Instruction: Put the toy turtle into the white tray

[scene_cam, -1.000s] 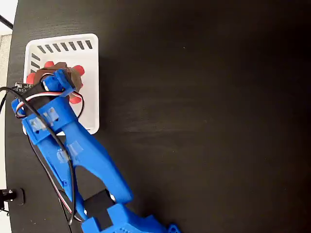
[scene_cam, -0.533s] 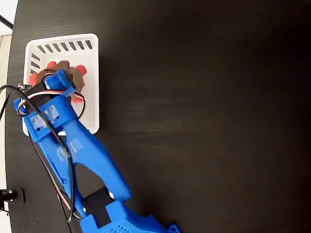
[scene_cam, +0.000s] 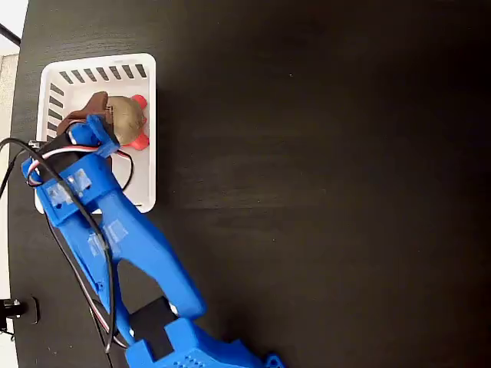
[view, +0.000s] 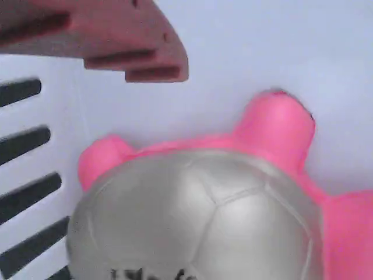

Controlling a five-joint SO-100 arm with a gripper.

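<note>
The small squishy toy turtle [scene_cam: 126,116], domed beige-gold shell with red-pink legs, lies inside the rectangular white plastic tray [scene_cam: 147,165] with slotted sides, toward the tray's 1 o'clock corner in the fixed view. In the wrist view the turtle [view: 198,210] fills the lower frame on the white tray floor [view: 280,46], slots at 9 o'clock, and one pinkish-brown finger [view: 111,41] of the gripper shows at 11 o'clock, clear of the shell. The blue arm's gripper [scene_cam: 90,121] sits at the turtle's 9 o'clock side and looks parted, holding nothing, though its second finger is hidden.

The placing seems done; what remains is a clean retreat. It would be best to lift straight up with the fingers kept apart, so neither one drags the soft shell or snags the tray wall. The black bench [scene_cam: 322,184] is otherwise bare.
</note>
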